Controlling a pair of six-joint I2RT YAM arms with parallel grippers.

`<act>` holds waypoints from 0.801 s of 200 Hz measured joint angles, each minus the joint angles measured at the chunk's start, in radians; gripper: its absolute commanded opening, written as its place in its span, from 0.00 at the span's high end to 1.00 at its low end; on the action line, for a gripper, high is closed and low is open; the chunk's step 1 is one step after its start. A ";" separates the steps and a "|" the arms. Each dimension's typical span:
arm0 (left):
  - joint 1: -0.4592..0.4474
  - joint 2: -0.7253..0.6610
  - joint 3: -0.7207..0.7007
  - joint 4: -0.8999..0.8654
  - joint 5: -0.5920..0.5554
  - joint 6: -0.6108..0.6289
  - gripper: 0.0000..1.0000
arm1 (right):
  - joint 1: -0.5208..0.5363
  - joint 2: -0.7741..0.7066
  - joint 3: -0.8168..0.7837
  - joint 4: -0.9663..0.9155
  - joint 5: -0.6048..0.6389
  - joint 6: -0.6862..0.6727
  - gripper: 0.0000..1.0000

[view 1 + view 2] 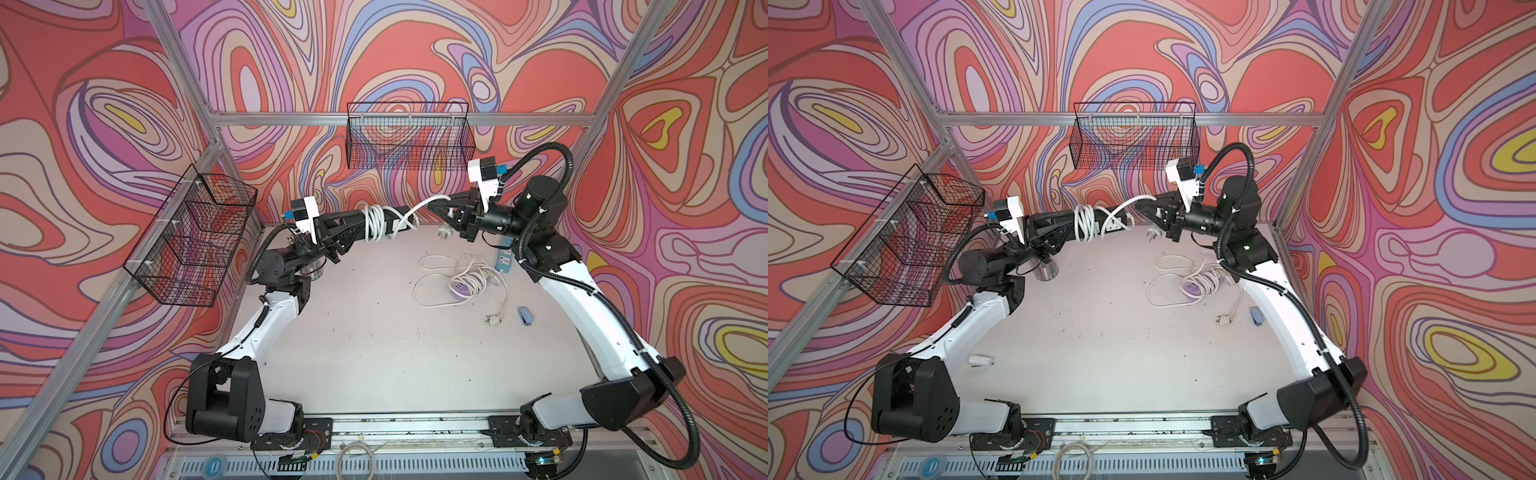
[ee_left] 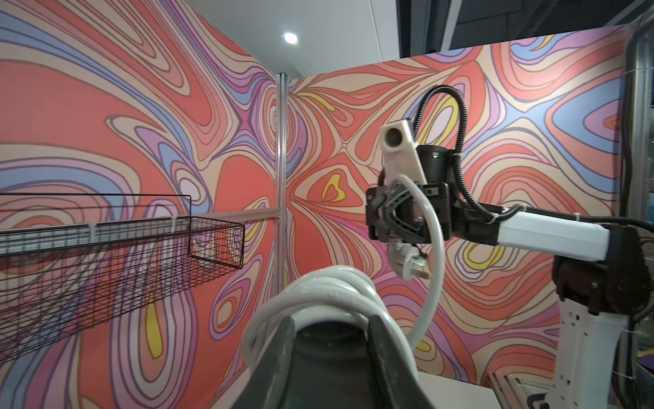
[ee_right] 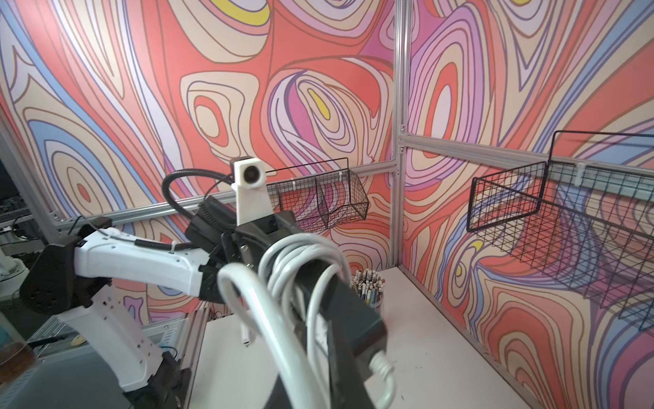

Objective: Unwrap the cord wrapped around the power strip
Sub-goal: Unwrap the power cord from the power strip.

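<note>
White, rubbery cord (image 1: 374, 223) winds in tight round loops about the stiff black plastic power strip (image 1: 394, 217). My left claw (image 1: 355, 222) clamps the strip by one end, aloft over the far edge of the table (image 1: 353, 332). My right claw (image 1: 441, 204) pinches the free length near the dangling plug (image 1: 441, 234). The cord looks limp, light and smooth, so it may slip. I judge a hold just behind the plug best for swinging the loops off.
</note>
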 measured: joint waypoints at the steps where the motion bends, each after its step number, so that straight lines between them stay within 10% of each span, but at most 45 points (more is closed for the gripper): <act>1: 0.001 0.000 0.000 0.000 -0.003 0.001 1.00 | 0.000 -0.003 -0.002 -0.001 0.000 0.000 1.00; 78: 0.019 0.000 -0.021 -0.013 -0.051 0.018 1.00 | 0.061 -0.053 -0.216 -0.067 -0.016 0.034 1.00; 160: 0.026 -0.015 -0.024 -0.014 -0.080 0.018 1.00 | 0.192 0.200 -0.376 0.129 0.006 0.128 1.00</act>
